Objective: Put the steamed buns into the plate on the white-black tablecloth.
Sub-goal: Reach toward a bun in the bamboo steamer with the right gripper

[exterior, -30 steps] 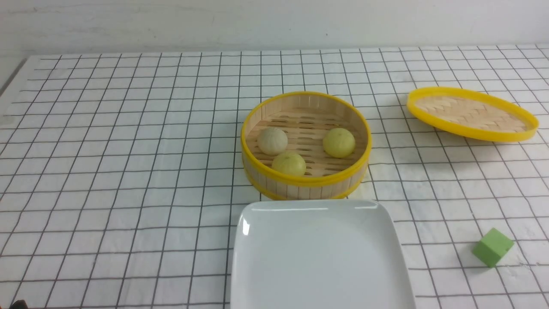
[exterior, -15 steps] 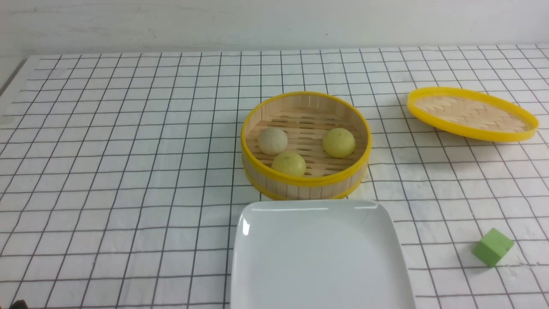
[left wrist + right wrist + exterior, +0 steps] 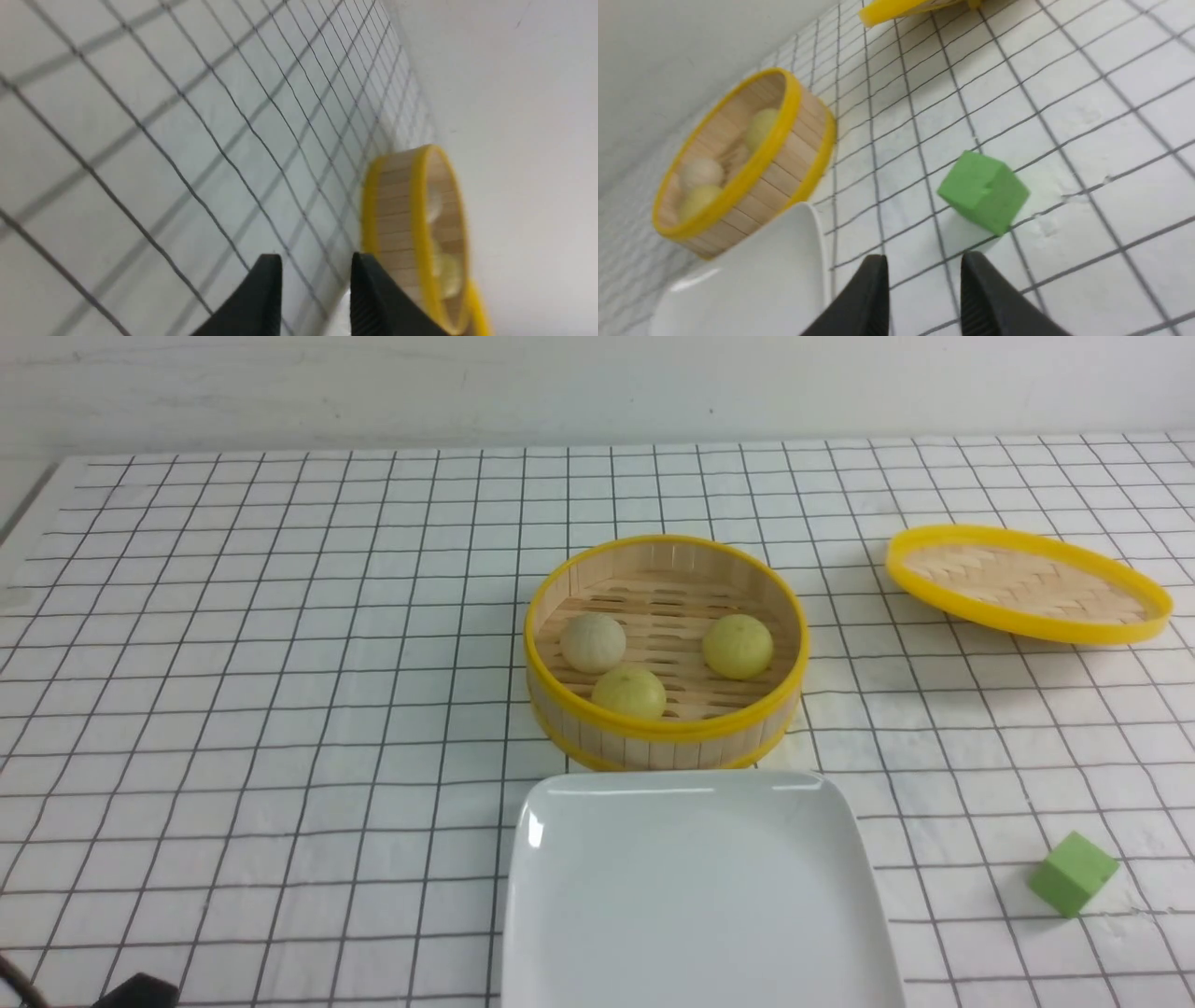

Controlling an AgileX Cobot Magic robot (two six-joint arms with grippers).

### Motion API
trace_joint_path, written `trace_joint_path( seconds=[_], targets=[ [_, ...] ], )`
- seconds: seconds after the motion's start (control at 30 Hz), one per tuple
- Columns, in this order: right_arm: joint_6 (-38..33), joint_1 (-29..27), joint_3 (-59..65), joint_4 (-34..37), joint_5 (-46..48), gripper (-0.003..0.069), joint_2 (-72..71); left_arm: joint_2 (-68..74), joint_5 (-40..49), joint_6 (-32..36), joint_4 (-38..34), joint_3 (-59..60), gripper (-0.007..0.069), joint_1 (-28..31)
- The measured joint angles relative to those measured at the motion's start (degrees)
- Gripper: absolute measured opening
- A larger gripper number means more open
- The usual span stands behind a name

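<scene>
**Desk:** Start at your left. What is the left gripper doing?

**Operator:** On my wrist feed the left gripper [image 3: 316, 261] hangs over the white-black tablecloth [image 3: 233, 663]. Its two black fingers stand a narrow gap apart with nothing between them. In the front view I only get a dark scrap at the near left corner, and I can't tell which part that is.

**Desk:** And the steamed buns?

**Operator:** All three steamed buns [image 3: 629, 691] sit inside the bamboo steamer [image 3: 665, 739], at about the middle of the cloth. The off-white bun [image 3: 593, 642] is on the left and the front yellow bun [image 3: 629, 693] is just beside it, towards me. The right yellow bun [image 3: 738, 646] sits apart from both. The plate [image 3: 691, 896] lies just in front of the steamer on my side. I can't tell whether its far rim touches the steamer's base.

**Desk:** Further right?

**Operator:** The steamer lid [image 3: 1027, 583] is well off to the right and further back, lying with its woven inside up. The green cube [image 3: 1074, 875] sits nearer me, to the right of the plate.

**Desk:** And the right gripper?

**Operator:** The right gripper [image 3: 924, 259] is over the cloth near the cube, also slightly parted and holding nothing.
</scene>
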Motion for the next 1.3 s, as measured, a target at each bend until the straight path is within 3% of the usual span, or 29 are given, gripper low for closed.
trace_joint_path(
  seconds=[0.07,0.37,0.53,0.67,0.73,0.8,0.87,0.9,0.93,1.07,1.1,1.13,1.23,1.3],
  targets=[
    [0.6,0.0,0.0,2.1,-0.5,0.0239,0.0,0.0,0.1,-3.8,-3.5,0.0,0.0241,0.0],
    [0.9,0.0,0.0,3.2,-2.0,0.0238,0.0,0.0,-5.6,-4.9,-4.7,0.0,0.0240,0.0],
    [-0.4,0.0,-6.6,-2.3,-2.6,0.0146,0.8,0.0,-10.6,-0.3,-3.7,-2.0,0.0155,0.0],
    [-3.1,-0.1,-16.7,-13.3,-1.6,-0.0002,8.7,2.5,0.7,13.8,1.3,-13.4,0.0013,0.0],
    [-3.1,-0.1,-18.6,-14.8,-0.3,-0.0010,12.1,5.0,4.8,16.0,2.4,-15.9,0.0004,0.0],
    [-3.1,-0.3,-23.0,-15.8,6.8,-0.0009,23.4,14.1,17.2,20.4,3.7,-20.9,0.0002,0.0],
    [-3.6,-0.3,-25.1,-15.3,11.5,-0.0005,29.5,18.0,21.6,22.2,4.0,-22.3,0.0002,0.0],
    [-5.0,-0.3,-26.7,-14.6,14.5,-0.0002,33.6,21.9,25.5,24.3,4.3,-23.7,0.0002,0.0],
    [-11.9,-0.4,-31.1,-11.7,20.3,0.0003,42.7,26.9,30.5,27.5,4.5,-25.8,0.0002,0.0],
    [-31.2,1.7,-41.9,2.0,26.6,0.0018,58.7,38.4,35.6,36.2,4.8,-30.2,0.0002,0.0],
    [-32.1,2.2,-43.0,2.8,26.8,0.0020,60.3,38.9,35.7,36.4,4.8,-30.4,0.0002,0.0],
    [-38.4,4.5,-47.2,8.9,27.1,0.0031,66.3,42.1,36.2,37.9,4.9,-31.7,0.0002,0.0],
    [-45.0,9.7,-55.0,14.3,26.3,0.0067,76.7,45.7,36.1,38.7,5.4,-32.7,0.0004,0.0],
    [-45.3,12.3,-60.1,13.9,25.5,0.0095,82.5,46.5,36.1,38.8,5.9,-32.7,0.0010,0.0]
  ],
)
